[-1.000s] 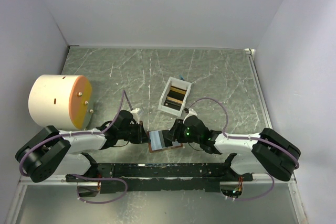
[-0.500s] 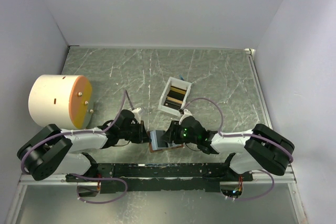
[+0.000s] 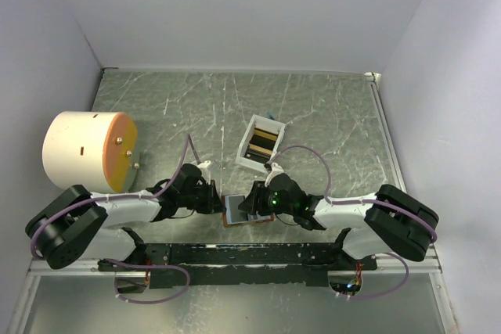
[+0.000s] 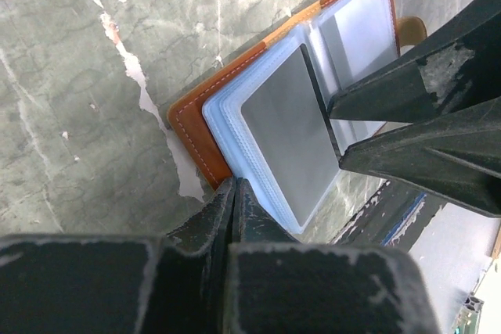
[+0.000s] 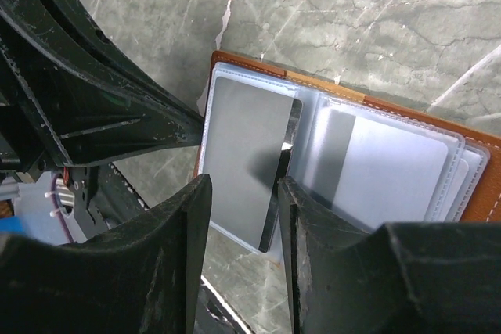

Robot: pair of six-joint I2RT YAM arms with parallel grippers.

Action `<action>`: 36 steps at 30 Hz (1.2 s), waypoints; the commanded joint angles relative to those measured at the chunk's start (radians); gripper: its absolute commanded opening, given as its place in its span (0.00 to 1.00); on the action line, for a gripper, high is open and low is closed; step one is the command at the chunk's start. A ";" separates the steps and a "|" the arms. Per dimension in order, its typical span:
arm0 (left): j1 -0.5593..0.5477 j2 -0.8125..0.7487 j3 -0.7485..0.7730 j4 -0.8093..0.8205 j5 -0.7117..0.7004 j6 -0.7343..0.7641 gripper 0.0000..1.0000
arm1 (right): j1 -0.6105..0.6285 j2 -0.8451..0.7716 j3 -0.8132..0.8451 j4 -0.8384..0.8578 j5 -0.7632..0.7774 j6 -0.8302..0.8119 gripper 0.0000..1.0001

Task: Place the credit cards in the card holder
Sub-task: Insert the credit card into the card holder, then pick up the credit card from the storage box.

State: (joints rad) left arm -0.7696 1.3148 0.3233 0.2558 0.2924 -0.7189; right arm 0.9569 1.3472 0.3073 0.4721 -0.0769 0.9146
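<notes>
The card holder (image 3: 249, 217) lies open near the table's front edge, brown leather with pale blue-grey pockets (image 4: 235, 115) (image 5: 407, 170). A grey credit card (image 5: 244, 150) with a dark edge lies on its left-hand page, partly in a pocket (image 4: 288, 127). My right gripper (image 5: 243, 193) is part open, with both fingertips at that card's dark right edge. My left gripper (image 4: 235, 185) is shut with nothing between its fingers, its tips pressing on the holder's left edge (image 3: 219, 204). More credit cards (image 3: 262, 143), gold-tan and dark, stand in a white box (image 3: 249, 131).
A cream cylinder with an orange face (image 3: 88, 149) lies at the far left. The white box sits just beyond the holder. The black arm-base rail (image 3: 243, 254) runs along the near edge. White walls enclose the grey marbled table (image 3: 329, 115).
My right gripper has slid left over the holder and its jaws have narrowed somewhat. The card now covers the left page. The left gripper stays shut in place.
</notes>
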 commanded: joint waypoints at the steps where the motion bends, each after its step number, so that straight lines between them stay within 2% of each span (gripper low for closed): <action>1: -0.011 -0.027 0.018 -0.074 -0.083 0.003 0.10 | 0.009 -0.014 0.025 0.001 -0.011 -0.042 0.39; 7: -0.011 -0.165 0.031 -0.143 -0.148 0.005 0.18 | 0.010 -0.127 0.097 -0.153 0.050 -0.142 0.39; 10: -0.010 -0.248 0.034 -0.173 -0.182 0.009 0.26 | 0.008 -0.162 0.169 -0.286 0.107 -0.215 0.40; 15: -0.011 -0.366 0.059 -0.250 -0.255 0.029 0.34 | -0.014 -0.130 0.374 -0.541 0.279 -0.428 0.40; 18: -0.011 -0.425 0.079 -0.302 -0.283 0.049 0.38 | -0.063 -0.072 0.502 -0.638 0.348 -0.557 0.40; 24: -0.011 -0.529 0.138 -0.423 -0.316 0.085 0.36 | -0.228 0.062 0.665 -0.680 0.352 -0.761 0.37; 31: -0.011 -0.626 0.164 -0.523 -0.344 0.102 0.37 | -0.270 0.246 0.814 -0.677 0.388 -0.965 0.36; 36: -0.011 -0.686 0.150 -0.554 -0.353 0.096 0.37 | -0.280 0.365 0.892 -0.675 0.451 -1.080 0.40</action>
State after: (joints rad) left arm -0.7753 0.6697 0.4591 -0.2420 -0.0269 -0.6353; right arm 0.6907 1.6470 1.1397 -0.1928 0.3061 -0.0238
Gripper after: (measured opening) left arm 0.371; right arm 0.387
